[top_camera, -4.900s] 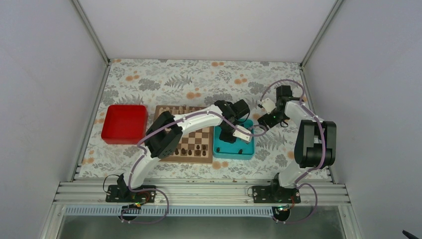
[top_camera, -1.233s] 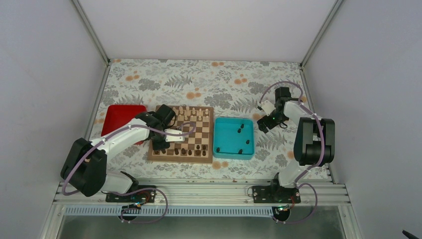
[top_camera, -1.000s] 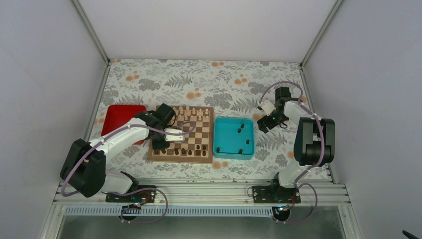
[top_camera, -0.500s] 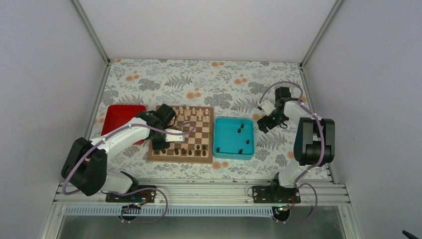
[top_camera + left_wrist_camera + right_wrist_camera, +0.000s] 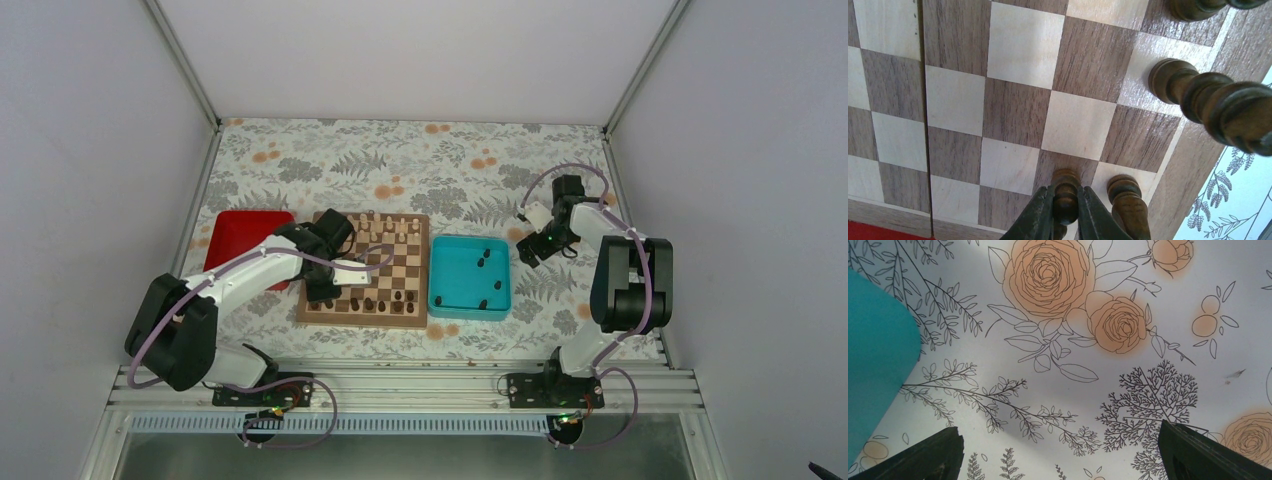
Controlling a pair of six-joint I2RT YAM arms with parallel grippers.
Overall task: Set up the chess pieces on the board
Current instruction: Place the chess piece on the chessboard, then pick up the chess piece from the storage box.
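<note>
The board lies between two trays. Several dark chess pieces stand on its near rows and several more lie in the teal tray. My left gripper is down at the board's near left corner. In the left wrist view it is shut on a dark chess piece whose base rests on a dark square of the board, next to another dark piece. My right gripper is open and holds nothing above the floral cloth, right of the teal tray.
A red tray sits left of the board, partly under my left arm. Pale pieces fill the board's far rows. A taller dark piece stands on the edge row. My right gripper hovers over the cloth.
My left arm has swung from over the teal tray to the board's near left corner. Over the last second it has stayed put on the piece. The right arm has not moved.
</note>
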